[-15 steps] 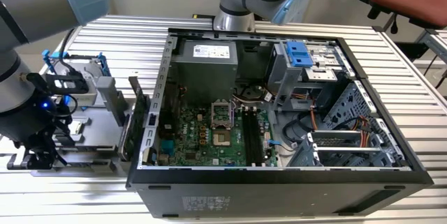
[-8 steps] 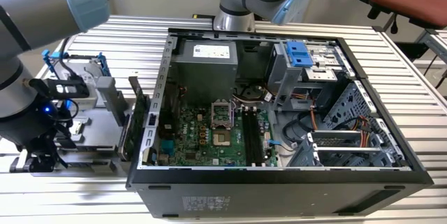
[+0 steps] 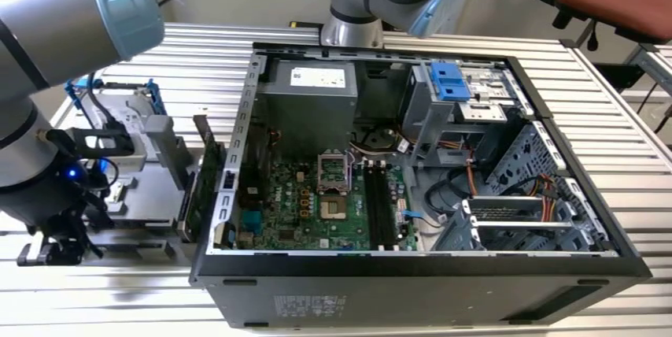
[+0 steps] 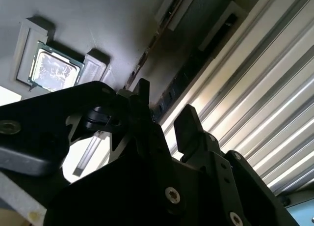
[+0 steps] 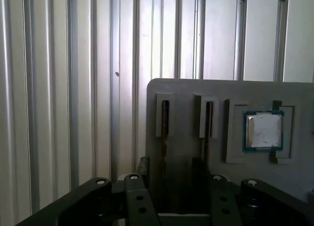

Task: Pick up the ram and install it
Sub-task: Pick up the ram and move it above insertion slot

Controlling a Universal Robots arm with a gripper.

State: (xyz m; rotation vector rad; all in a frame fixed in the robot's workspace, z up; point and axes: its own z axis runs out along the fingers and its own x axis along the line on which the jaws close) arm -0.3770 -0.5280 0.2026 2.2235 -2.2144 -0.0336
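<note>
**Over the holder plate [image 5: 186, 93]: fingers [image 5: 143, 168] astride the ram [image 5: 165, 132]**

Over the holder plate, we find the gripper [image 5: 170, 167] with its fingers apart, one on each side of a long slot in the plate. In both wrist views we read the ram [image 4: 147, 49] as the thin dark edge standing in that slot. We cannot tell whether either finger touches it. A second slot runs parallel, toward the processor chip [image 5: 264, 131] seated in the plate's square recess. The holder plate lies on the slatted tabletop [image 5: 73, 64], beside the open computer case [image 3: 420, 156].
</note>
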